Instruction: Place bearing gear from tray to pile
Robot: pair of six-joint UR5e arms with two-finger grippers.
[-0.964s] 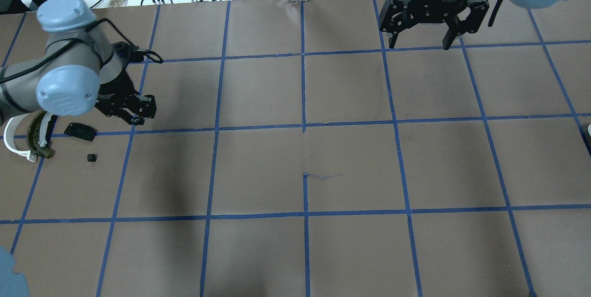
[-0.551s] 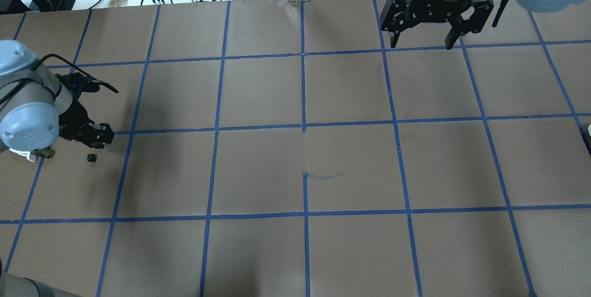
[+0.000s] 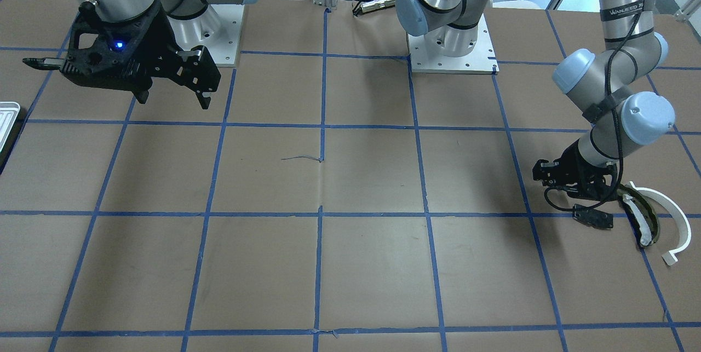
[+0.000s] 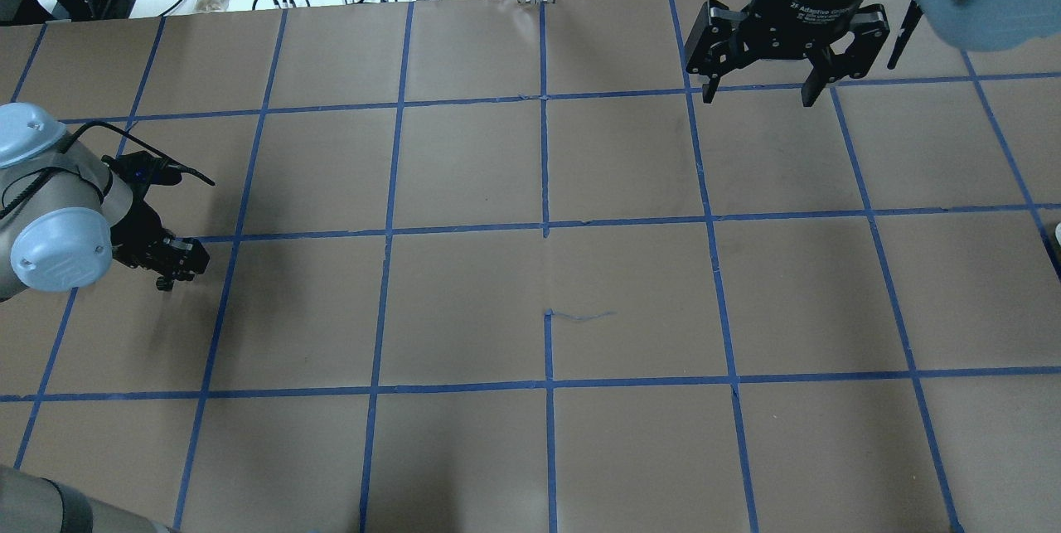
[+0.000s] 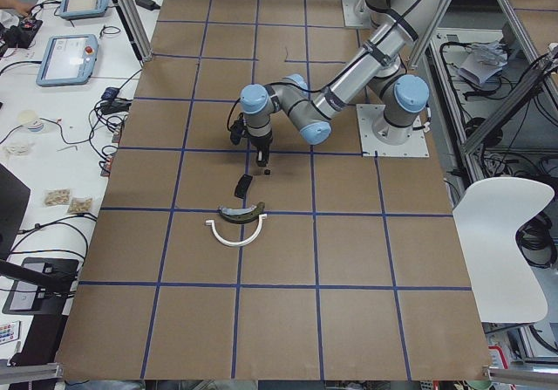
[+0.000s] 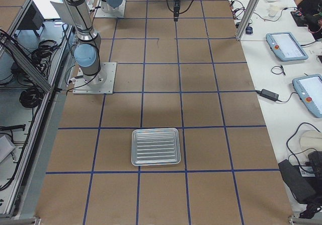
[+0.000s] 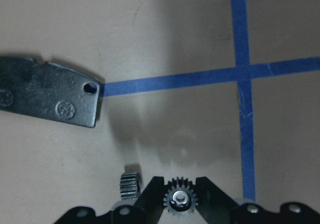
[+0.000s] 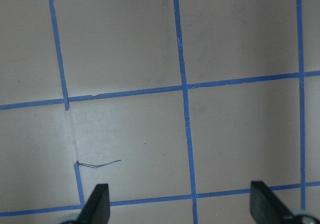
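The left jaws pinch the bearing gear (image 7: 181, 202), tiny, black and toothed with a silvery hub, just above the desk (image 7: 175, 43) near the black plate (image 7: 50, 96); the right jaws gape wide, empty.

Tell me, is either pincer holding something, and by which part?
The left pincer grips a small gear by opposite sides of its toothed rim; the right pincer holds nothing.

Bearing gear (image 7: 129, 186) near plate (image 7: 47, 93), tray (image 6: 155, 146) well apart
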